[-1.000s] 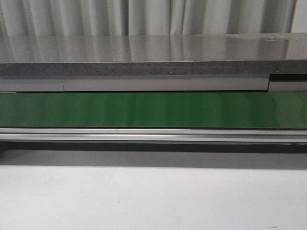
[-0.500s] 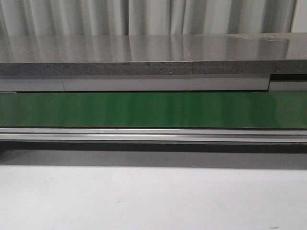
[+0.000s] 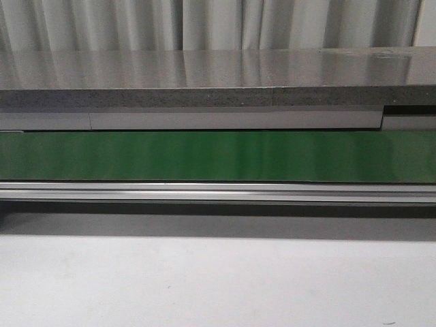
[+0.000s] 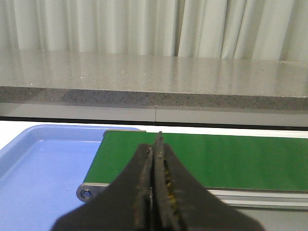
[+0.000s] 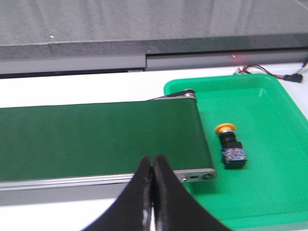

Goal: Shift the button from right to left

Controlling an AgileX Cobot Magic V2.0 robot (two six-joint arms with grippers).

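You had the button lying on its side in the green tray, just beside the end of the green conveyor belt, with its orange-yellow cap turned toward the tray's far wall and its black body toward the near side. A small bluish label showed on the body, but its writing was too small for you to read. Your right gripper hung over the near rail of the belt, apart from the button, with its fingers pressed together and nothing between them. Your left gripper was likewise closed on nothing, poised above the other end of the belt, where a blue tray sat against the roller. From the front you saw only the belt, its aluminium rail, the white table, a grey stone-like ledge behind and pale curtains; neither gripper nor button appeared there. Red and black wires lay beyond the green tray.
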